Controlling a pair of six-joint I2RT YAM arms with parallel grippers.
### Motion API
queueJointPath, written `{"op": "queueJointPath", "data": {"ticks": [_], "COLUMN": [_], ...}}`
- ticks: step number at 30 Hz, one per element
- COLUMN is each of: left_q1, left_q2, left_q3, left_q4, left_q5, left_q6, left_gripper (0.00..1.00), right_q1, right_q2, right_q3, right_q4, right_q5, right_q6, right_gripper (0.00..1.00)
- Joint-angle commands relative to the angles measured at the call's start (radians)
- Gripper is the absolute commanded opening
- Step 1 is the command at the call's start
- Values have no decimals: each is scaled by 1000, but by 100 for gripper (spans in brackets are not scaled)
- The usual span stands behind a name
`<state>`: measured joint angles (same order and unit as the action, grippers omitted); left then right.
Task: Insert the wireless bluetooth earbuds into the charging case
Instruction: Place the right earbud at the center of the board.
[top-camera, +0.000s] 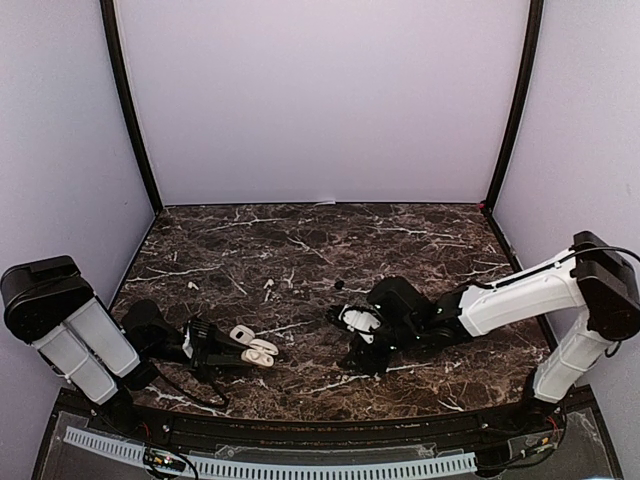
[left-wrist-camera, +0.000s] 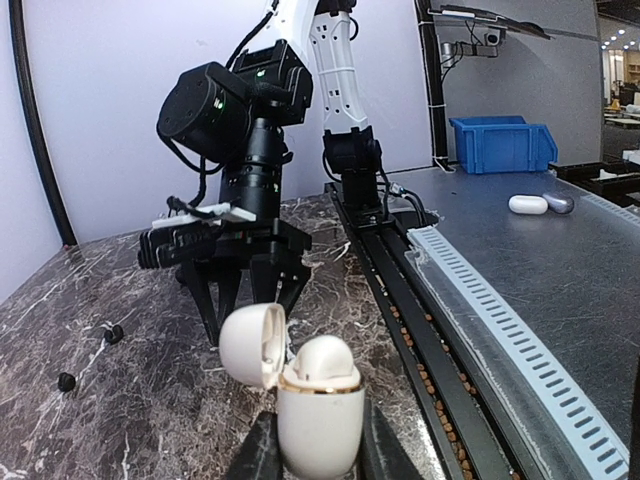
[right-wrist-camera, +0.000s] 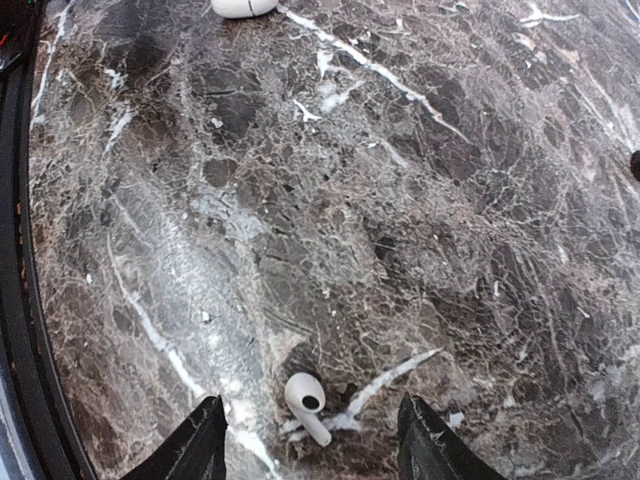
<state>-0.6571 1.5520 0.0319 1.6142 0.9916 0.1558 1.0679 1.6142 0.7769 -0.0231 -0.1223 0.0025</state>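
Left tool (left-wrist-camera: 318, 452) clamped on open charging case (left-wrist-camera: 320, 405), right tool (right-wrist-camera: 315, 440) pointed down, spread over white earbud (right-wrist-camera: 303, 397)

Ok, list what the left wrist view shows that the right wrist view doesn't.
Left wrist only: the open white charging case clamped in the left gripper, the right gripper from outside, two black earbuds on the marble, a blue bin beyond.
Right wrist only: a white stemmed earbud lying between the right gripper's open fingers, untouched.
Both: the marble tabletop. A white shape at the right wrist view's top edge and a dark speck at its right edge may be the case and a black bud; too cropped to tell.
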Motion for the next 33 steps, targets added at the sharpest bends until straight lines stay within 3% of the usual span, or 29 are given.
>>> {"op": "queueJointPath", "data": {"ticks": [1,12,28,33], "left_q1": [-4,-5,-4,-4], "left_q2": [1,-12,-15,-16], "left_q3": [-4,-6,-9,-9], "left_q4": [219,219,219,219], "left_q5": [1,-8,-13,-12], "left_q6": [4,-4,-6,-7], "left_gripper": [0,0,0,0], "right_q1": [12,31,141,145], "right_q2": [-115,-243,21,55], "right_q3": [-64,-149,-15,10], "right_q4": [23,-84,-134,-147], "right_q5": [24,170,352,420], "right_q6": [100,335,343,346], "right_gripper": [59,57,54,48]}}
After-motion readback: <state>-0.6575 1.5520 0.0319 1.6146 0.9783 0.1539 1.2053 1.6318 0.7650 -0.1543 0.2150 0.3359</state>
